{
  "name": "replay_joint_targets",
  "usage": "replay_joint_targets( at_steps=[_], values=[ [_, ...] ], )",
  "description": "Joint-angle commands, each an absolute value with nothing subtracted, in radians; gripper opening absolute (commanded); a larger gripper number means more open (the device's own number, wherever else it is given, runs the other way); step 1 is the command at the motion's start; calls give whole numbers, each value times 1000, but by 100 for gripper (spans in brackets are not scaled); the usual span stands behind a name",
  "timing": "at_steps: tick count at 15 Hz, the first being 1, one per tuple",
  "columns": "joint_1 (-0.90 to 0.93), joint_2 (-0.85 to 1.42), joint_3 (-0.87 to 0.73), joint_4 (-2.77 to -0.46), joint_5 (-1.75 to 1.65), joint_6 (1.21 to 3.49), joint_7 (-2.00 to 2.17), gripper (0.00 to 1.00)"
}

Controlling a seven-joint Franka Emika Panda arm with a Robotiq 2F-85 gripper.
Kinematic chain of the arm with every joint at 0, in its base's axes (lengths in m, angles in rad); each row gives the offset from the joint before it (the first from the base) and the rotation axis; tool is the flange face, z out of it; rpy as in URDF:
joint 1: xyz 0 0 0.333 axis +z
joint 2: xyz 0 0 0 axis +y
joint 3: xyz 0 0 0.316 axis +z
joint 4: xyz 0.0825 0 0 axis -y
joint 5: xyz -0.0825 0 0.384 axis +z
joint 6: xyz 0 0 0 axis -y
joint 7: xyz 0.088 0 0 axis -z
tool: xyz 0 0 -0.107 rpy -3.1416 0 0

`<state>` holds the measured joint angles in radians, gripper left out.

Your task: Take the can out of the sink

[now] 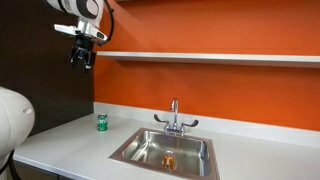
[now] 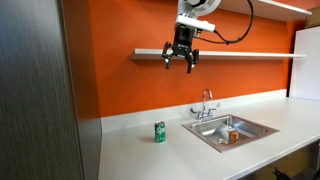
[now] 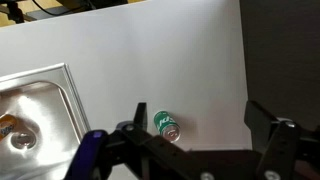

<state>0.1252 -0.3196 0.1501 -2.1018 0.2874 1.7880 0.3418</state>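
The orange-brown can (image 1: 168,158) stands inside the stainless-steel sink (image 1: 140,149), near the drain; it also shows in the sink in an exterior view (image 2: 232,136) and at the left edge of the wrist view (image 3: 5,123). The sink (image 2: 250,128) has a chrome faucet (image 1: 174,119) at its back rim. My gripper (image 1: 82,62) hangs high above the counter, open and empty, far from the sink; it also shows in an exterior view (image 2: 185,62). In the wrist view the open fingers (image 3: 200,140) frame the counter far below.
A small green can (image 1: 101,122) stands on the white counter (image 1: 70,140) beside the sink, also seen in an exterior view (image 2: 159,131) and the wrist view (image 3: 166,125). An orange wall with a white shelf (image 1: 200,56) runs behind. A dark panel (image 2: 40,90) borders the counter's end.
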Motion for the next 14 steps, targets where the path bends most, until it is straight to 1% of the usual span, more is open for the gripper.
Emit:
replay_joint_targets(
  at_steps=[1,7,14],
  values=[
    [118,-319,156,-2100,289,1786,340,100],
    [111,-340,131,-2136,264,1781,250,100],
    [55,-421,49,-2273,192,1834,144,100]
  ],
)
